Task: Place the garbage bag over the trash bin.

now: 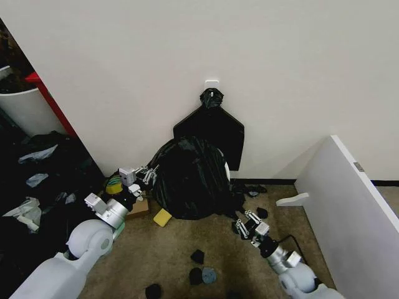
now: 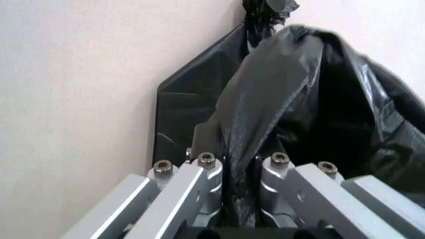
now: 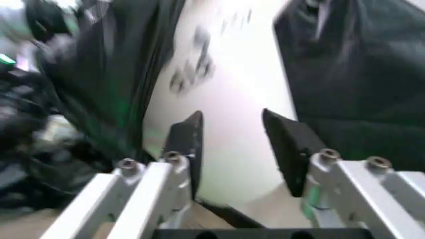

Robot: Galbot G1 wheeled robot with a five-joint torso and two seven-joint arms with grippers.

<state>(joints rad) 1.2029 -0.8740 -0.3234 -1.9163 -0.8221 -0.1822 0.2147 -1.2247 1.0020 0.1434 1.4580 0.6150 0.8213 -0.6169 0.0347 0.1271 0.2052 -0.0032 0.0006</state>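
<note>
the left gripper [image 1: 148,175] is pinching a fold of the garbage bag [image 1: 190,177] at its nine o'clock edge, the bag already billowing over the trash bin [image 1: 225,167] by the wall. the right gripper [image 1: 243,223] is hanging spread and empty at the bag's five o'clock. judging by this, draping is underway; next the free side is needing a grasp and a downward pull.

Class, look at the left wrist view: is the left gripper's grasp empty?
No: the left gripper has a fold of the garbage bag pinched between its fingers.
</note>
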